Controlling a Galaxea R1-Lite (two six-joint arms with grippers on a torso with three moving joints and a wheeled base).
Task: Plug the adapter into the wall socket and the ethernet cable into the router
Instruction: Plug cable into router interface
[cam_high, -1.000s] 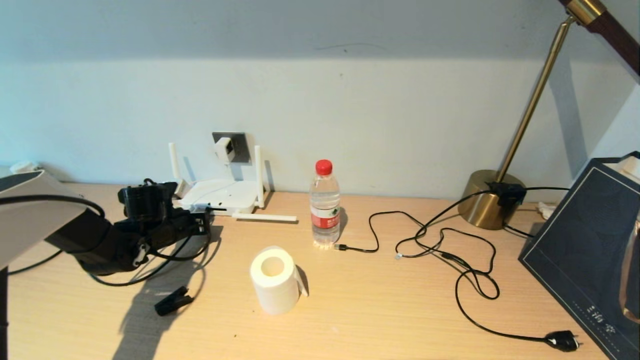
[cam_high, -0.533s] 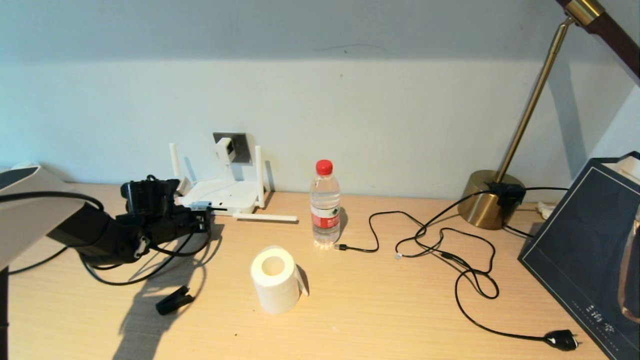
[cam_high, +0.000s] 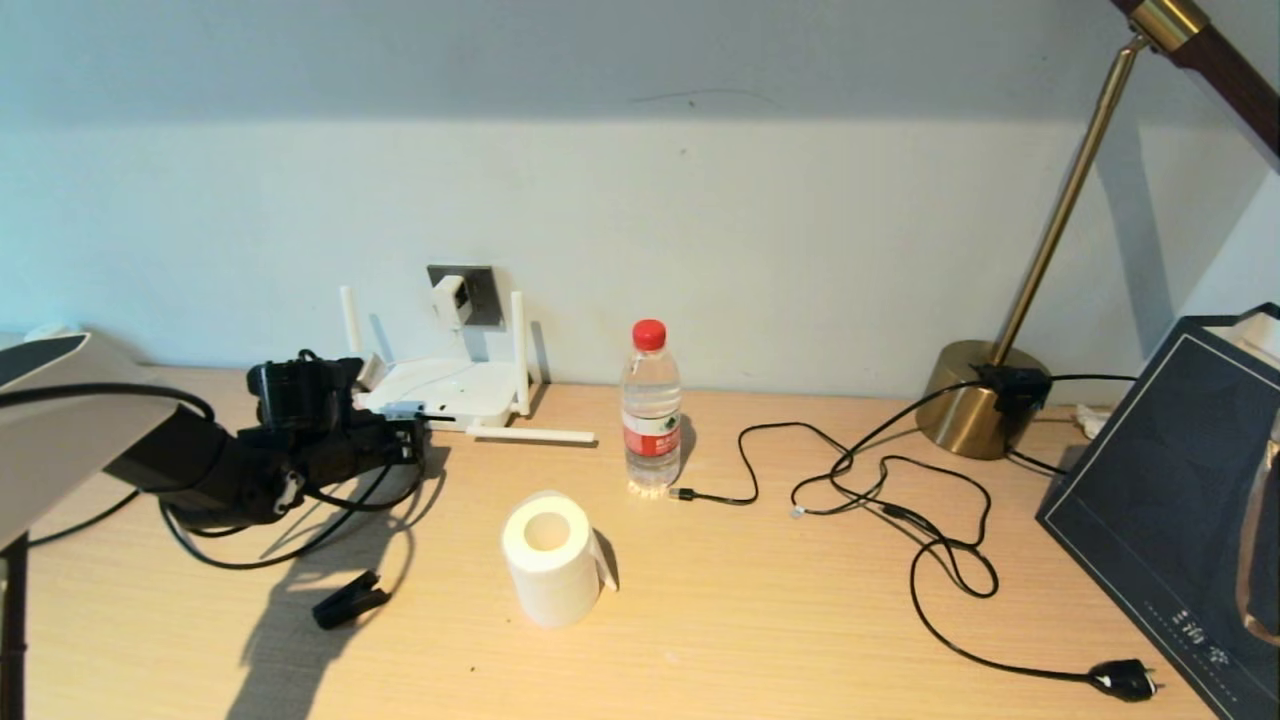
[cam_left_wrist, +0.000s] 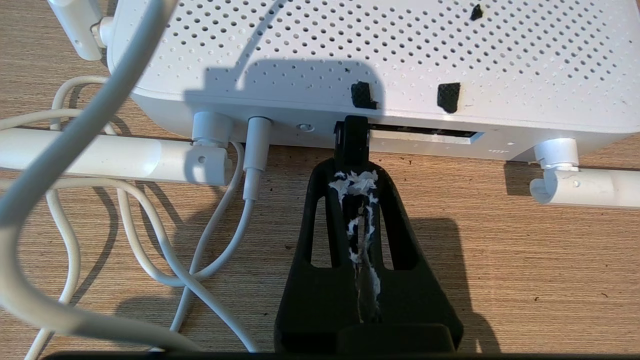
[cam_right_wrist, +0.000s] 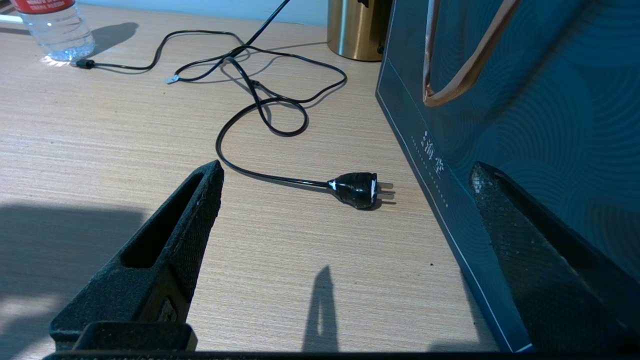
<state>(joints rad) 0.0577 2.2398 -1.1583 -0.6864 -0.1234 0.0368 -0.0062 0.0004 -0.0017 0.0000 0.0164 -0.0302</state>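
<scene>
Right end effector (cam_right_wrist: 345, 260) parked near right, fingers spread wide over bare worktop (cam_right_wrist: 100, 125); left end effector (cam_left_wrist: 352, 175) low at left, fingers pressed together, pinching the ethernet cable (cam_left_wrist: 351, 140) plug, its tip at the router (cam_high: 440, 392) front port strip; farther back, adapter (cam_high: 450, 298) sits in wall socket (cam_high: 480, 290).

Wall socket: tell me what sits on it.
The white adapter sits plugged on the wall socket, covering its left part. The holes under it are hidden; its thin cord runs down toward the router.
</scene>
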